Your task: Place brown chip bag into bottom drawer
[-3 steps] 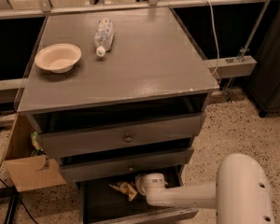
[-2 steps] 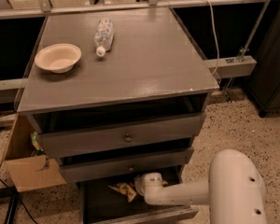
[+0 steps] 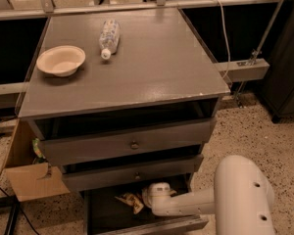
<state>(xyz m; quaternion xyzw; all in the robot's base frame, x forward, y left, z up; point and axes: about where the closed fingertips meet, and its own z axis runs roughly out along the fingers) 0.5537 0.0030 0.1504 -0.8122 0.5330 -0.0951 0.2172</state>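
Note:
The brown chip bag (image 3: pixel 131 202) shows as a crumpled brown and cream-yellow shape inside the open bottom drawer (image 3: pixel 108 219), the lowest of three grey drawers. My gripper (image 3: pixel 146 199) reaches into that drawer from the right, its white wrist just right of the bag. My white wrist hides part of the bag and the gripper's tip.
A cream bowl (image 3: pixel 61 59) and a clear plastic bottle (image 3: pixel 109 37) lie on the grey cabinet top (image 3: pixel 152 67). Two knobbed drawers (image 3: pixel 132 145) above stand slightly open. A cardboard box (image 3: pixel 27 177) sits at the cabinet's left. My white arm (image 3: pixel 242 195) fills the lower right.
My arm's white shoulder has shifted slightly left and up. The gripper and the bag stay in the bottom drawer at about the same place.

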